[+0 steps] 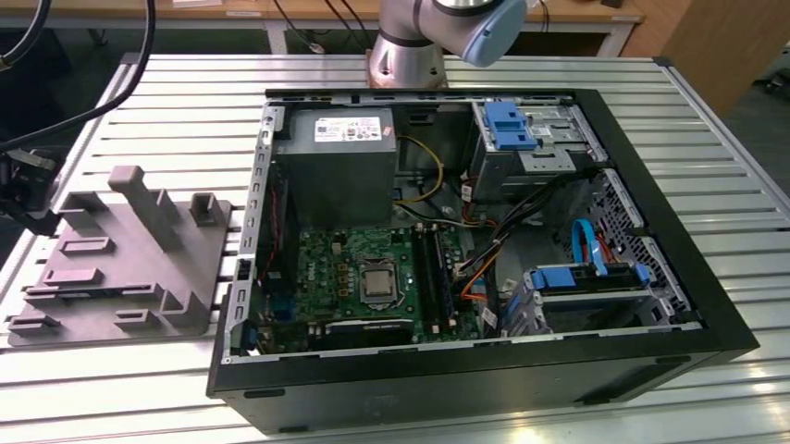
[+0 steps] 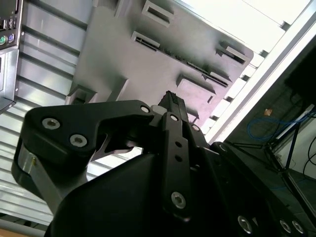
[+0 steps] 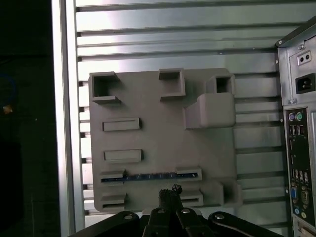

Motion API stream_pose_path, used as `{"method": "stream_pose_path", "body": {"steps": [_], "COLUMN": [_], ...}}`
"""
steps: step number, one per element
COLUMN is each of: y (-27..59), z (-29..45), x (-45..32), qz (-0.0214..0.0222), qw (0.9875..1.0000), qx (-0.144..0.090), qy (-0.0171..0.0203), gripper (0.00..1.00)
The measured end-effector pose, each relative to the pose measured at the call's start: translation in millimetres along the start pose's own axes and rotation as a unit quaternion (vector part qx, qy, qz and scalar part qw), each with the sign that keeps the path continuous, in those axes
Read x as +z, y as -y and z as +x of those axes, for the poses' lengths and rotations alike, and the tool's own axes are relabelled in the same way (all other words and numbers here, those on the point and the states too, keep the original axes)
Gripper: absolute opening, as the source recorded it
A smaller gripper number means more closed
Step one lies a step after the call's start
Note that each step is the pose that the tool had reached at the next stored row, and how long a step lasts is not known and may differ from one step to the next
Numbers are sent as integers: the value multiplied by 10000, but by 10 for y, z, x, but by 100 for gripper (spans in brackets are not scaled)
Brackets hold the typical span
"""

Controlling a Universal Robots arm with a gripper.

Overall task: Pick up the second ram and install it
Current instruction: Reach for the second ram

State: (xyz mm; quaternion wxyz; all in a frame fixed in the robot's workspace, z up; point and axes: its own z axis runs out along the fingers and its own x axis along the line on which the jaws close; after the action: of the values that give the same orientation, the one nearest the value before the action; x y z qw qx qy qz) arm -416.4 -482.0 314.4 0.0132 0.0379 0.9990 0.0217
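**Gripper [image 3: 170, 191] held over the holder, the second ram [image 3: 148, 176] not yet grasped**

The fingertips [image 3: 170, 188] are pressed together with nothing pinched between them. They are held over the grey holder block [image 3: 148, 123], just beside the slot where the second ram is stood on edge as a dark strip. It seems fully seated, though its lower part is hidden by the slot walls. For a clean pick, the jaws are best spread across the stick's thin width, centred along its length and lowered squarely. The flat faces should then be clamped and the stick drawn straight up, so that nothing is levered against the slot. The tool is pointed down at the block, which is set at the exterior view's left beside the open computer case [image 1: 494, 240]. The arm's base [image 1: 413, 37] is mounted at the top centre of that frame, so the arm is judged to be extended sideways, away from the case.
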Motion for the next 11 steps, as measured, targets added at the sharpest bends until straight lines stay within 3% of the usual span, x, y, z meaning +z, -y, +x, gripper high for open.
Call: {"method": "stream_pose_path", "body": {"steps": [11], "y": [38], "z": [2], "x": [36], "qz": [0], "qw": [10000], "qx": [1], "qy": [0], "gripper": [10]}}
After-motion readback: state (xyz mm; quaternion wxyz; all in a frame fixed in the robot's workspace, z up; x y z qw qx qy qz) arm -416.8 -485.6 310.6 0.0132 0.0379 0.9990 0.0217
